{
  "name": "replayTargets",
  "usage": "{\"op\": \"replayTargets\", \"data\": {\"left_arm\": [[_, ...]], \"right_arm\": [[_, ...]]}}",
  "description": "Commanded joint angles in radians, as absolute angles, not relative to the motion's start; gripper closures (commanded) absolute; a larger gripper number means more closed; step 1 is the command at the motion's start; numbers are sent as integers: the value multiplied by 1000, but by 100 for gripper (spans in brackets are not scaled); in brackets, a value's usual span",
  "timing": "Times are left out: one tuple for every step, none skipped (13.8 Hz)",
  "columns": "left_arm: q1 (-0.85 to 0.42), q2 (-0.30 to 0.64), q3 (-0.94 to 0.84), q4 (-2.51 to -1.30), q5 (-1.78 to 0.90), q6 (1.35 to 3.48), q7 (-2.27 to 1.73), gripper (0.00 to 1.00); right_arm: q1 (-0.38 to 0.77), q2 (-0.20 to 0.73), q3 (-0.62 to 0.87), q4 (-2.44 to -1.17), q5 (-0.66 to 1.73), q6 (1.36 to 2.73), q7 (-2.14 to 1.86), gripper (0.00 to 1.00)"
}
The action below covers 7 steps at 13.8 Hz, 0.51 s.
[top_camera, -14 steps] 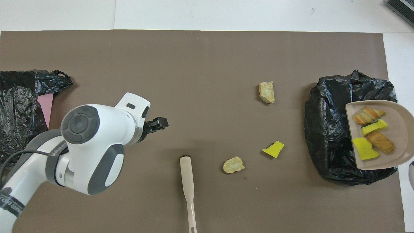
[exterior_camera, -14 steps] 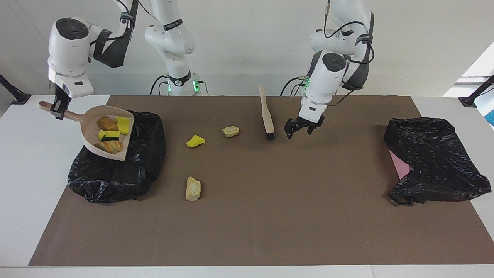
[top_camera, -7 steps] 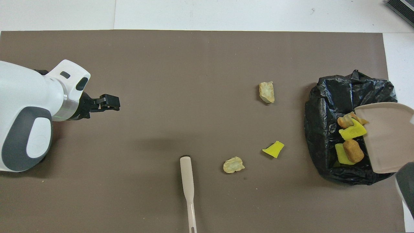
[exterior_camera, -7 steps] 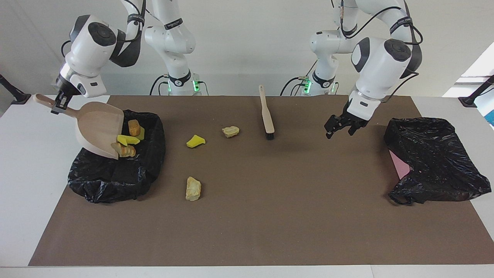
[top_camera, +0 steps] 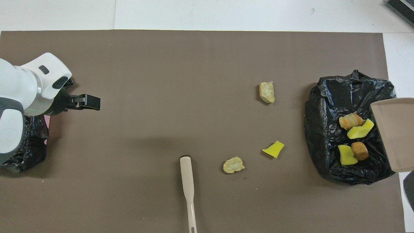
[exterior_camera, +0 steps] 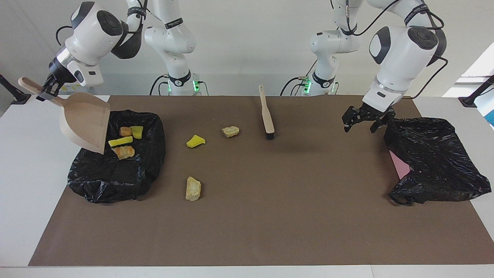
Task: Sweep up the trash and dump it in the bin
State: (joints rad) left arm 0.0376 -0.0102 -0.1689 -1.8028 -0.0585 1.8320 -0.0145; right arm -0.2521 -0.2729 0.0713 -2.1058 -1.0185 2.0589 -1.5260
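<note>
The right claw [exterior_camera: 45, 89] is clamped on the handle of the beige dustpan [exterior_camera: 85, 121], holding it tipped steeply, mouth down, over the black bin bag [exterior_camera: 115, 175] at the right arm's end of the tabletop [exterior_camera: 23, 162]. Four pieces of trash lie inside that bag: two yellow foam chunks [exterior_camera: 120, 141] and two orange-brown lumps [exterior_camera: 124, 151]. Three more pieces sit on the brown mat [exterior_camera: 270, 200]: a yellow foam chunk [exterior_camera: 195, 141], a tan rock-like piece [exterior_camera: 230, 131] beside it toward the brush, and a second tan piece [exterior_camera: 193, 188] farther from the robots. The wooden-handled brush [exterior_camera: 267, 114] lies on the mat near the middle. The left claw [exterior_camera: 364, 121], its fingers spread wide and holding nothing, hangs over the mat just beside a second black bag [exterior_camera: 436, 158] at the left arm's end.
</note>
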Motion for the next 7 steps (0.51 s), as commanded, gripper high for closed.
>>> {"op": "replayTargets", "data": {"left_arm": [[-3,-8,-106,-1738,-32,1735,58,0],[-46,-32,-56,-1733,-8,1711,66,0],[-85,-49,-14,-1721,-2,1697,67,0],[-118,-49,14,-1688,0,1659,66,0],[-123,-49,20,-1652,2,1626,66,0],[-121,-46,17,-1626,3,1605,66,0],[-124,-46,14,-1625,3,1600,69,0]], "right_arm": [[-169,-240,81,-2037,-1026,1978,-1503,100],[-143,-212,83,-2001,-1008,1948,-1485,100],[-114,-189,83,-1962,-962,1922,-1462,100],[-83,-161,83,-1921,-910,1899,-1450,100],[-59,-134,83,-1877,-867,1870,-1427,100],[-29,-105,83,-1827,-818,1843,-1389,100],[0,-82,83,-1792,-771,1826,-1350,100]]}}
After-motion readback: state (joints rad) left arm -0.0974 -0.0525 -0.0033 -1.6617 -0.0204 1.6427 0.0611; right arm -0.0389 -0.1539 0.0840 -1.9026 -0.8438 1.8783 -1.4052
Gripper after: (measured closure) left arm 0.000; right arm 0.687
